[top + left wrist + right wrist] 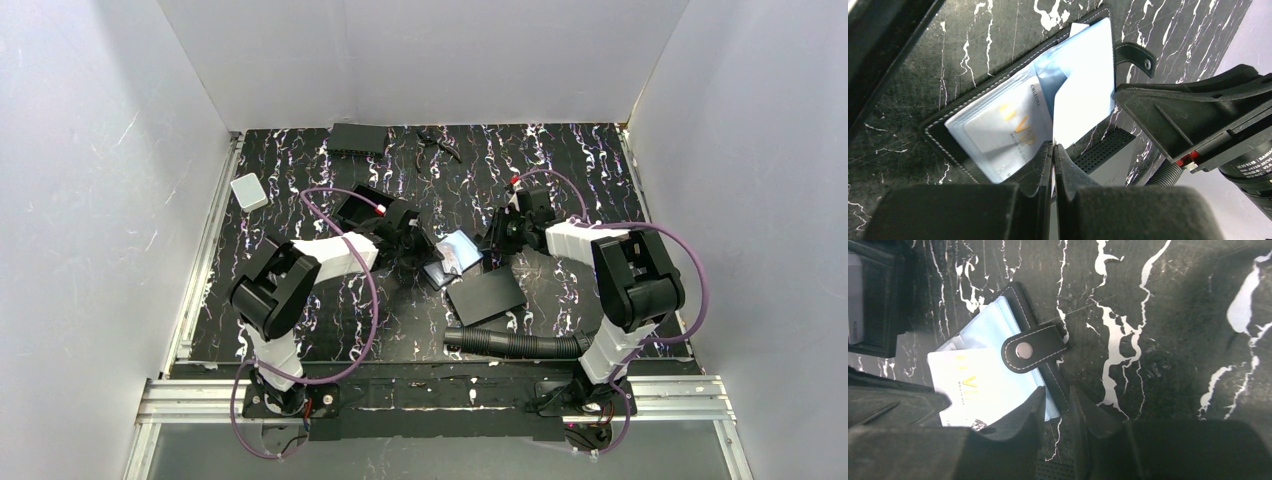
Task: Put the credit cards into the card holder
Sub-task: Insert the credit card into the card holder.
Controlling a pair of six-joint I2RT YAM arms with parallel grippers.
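1. We see the card holder lying open in the middle of the black marbled table, between the two grippers.
2. One credit card, pale blue with gold "VIP" lettering, lies flat inside the holder, apparently under a clear sleeve. We can make out no other card for certain.
3. The left gripper comes in from the left, and its jaws are pressed fully together at the holder's edge. We cannot tell whether a sleeve edge is nipped between them.
4. The right gripper stands at the holder's right side. Its jaws are a little apart, with the holder's stitched rim running into the gap. We cannot tell whether they touch it.
5. The holder's snap strap is undone and sticks up at the holder's edge.
6. A matte black sheet lies just beside the holder, on its near right.
7. A ribbed hose lies nearer still.
8. Far left sits a small grey box, and a black box rests at the far edge.
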